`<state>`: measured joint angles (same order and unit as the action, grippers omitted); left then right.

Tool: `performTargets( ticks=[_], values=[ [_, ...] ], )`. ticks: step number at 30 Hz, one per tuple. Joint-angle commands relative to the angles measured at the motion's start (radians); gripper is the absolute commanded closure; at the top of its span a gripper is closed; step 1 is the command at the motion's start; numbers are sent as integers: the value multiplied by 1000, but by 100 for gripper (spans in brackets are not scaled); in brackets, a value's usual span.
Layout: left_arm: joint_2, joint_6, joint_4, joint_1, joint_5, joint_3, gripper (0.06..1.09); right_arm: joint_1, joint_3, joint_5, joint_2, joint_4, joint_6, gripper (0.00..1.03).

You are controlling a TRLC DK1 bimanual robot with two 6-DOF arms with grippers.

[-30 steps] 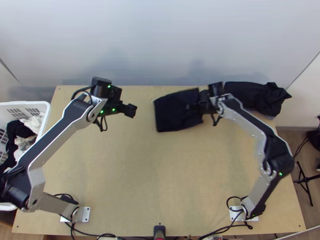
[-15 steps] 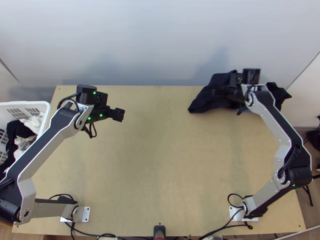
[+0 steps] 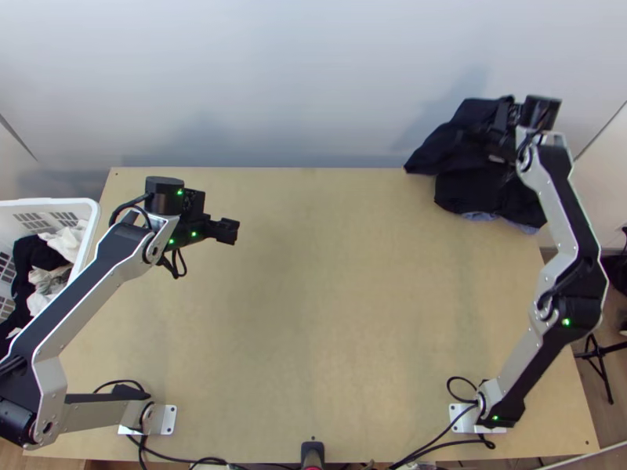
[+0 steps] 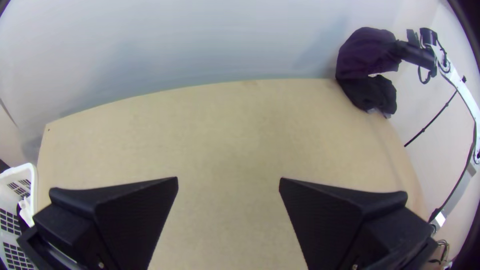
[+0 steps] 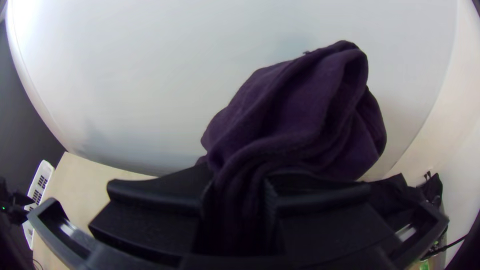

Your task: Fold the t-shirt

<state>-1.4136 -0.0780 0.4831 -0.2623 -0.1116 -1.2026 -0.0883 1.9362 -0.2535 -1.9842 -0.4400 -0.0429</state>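
Note:
Over the table's far right corner, my right gripper (image 3: 487,139) is raised with the dark t-shirt (image 3: 454,141) hanging from it in loose folds. In the right wrist view the t-shirt (image 5: 300,110) is bunched where my right gripper (image 5: 239,200) is shut on it. Which part of the shirt is held, I cannot tell. At the table's left, above bare wood, my left gripper (image 3: 227,230) stands well away from the cloth. In the left wrist view my left gripper (image 4: 228,185) is open, its fingers wide apart with nothing between them.
Another dark cloth pile (image 3: 494,194) lies at the table's far right corner, below the held shirt, with a bluish edge showing. A white laundry basket (image 3: 90,227) holding dark and white clothes stands left of the table (image 3: 313,329). A wall rises behind the far edge.
My right gripper has carried the t-shirt from the far middle of the table to the right and up, and the folded shape has become loose. My left gripper has shifted a little left.

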Motion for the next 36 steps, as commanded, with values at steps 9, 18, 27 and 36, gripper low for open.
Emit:
performTargets(
  ticks=[9,18,27,36],
  values=[
    [8,1,-8,11,-2,29,10,-199,72,-27,-105,-151,135,99],
    [-2,-2,-8,-5,-2,14,10,-321,-56,-29,-148,-141,230,99],
    [16,-8,-6,-5,-2,26,10,-353,-238,-39,-136,-42,275,96],
    [62,-20,-1,-6,-2,57,10,-358,-319,-43,-102,4,268,56]
  ],
)
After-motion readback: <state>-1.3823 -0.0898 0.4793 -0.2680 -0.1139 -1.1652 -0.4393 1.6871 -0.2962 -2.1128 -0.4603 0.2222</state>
